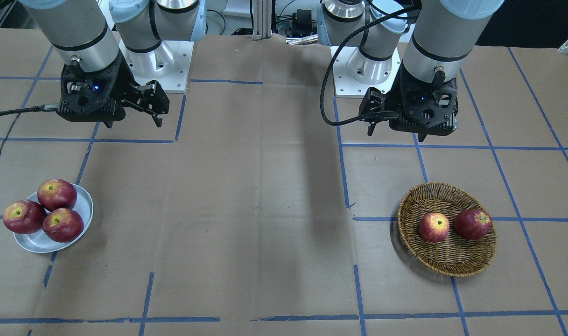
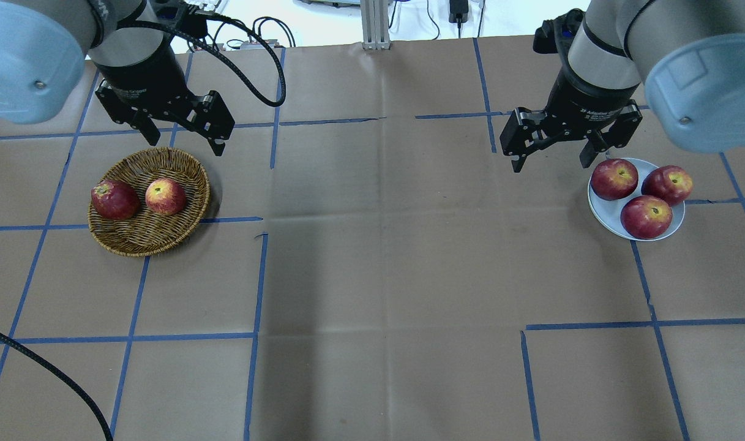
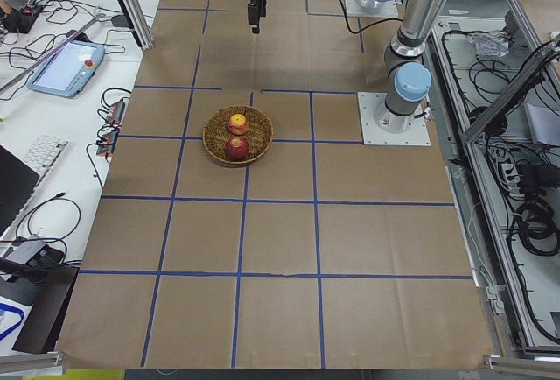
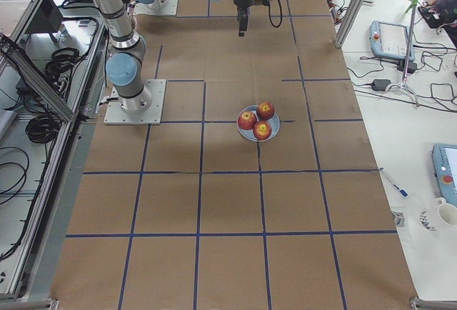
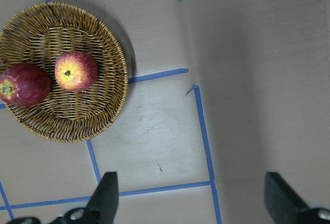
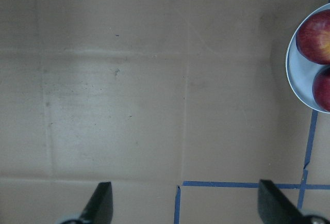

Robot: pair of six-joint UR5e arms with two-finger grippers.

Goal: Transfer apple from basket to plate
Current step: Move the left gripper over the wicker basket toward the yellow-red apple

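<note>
The apple [image 2: 165, 196], light red with a yellow top, lies in the wicker basket [image 2: 158, 165] beside a darker red apple [image 2: 115, 200]. It also shows in the front view [image 1: 433, 227] and the left wrist view [image 5: 76, 70]. My left gripper [image 2: 182, 136] hangs open and empty above the table just beyond the basket. The pale blue-grey plate [image 2: 602, 211] holds three dark red apples. My right gripper [image 2: 551, 162] is open and empty, raised just left of the plate. The plate's edge shows in the right wrist view [image 6: 296, 74].
Brown paper with a blue tape grid covers the table [image 2: 378, 275]. A black cable [image 2: 41, 367] crosses the near left corner. The two arm bases [image 1: 153, 60] stand at the robot's side of the table.
</note>
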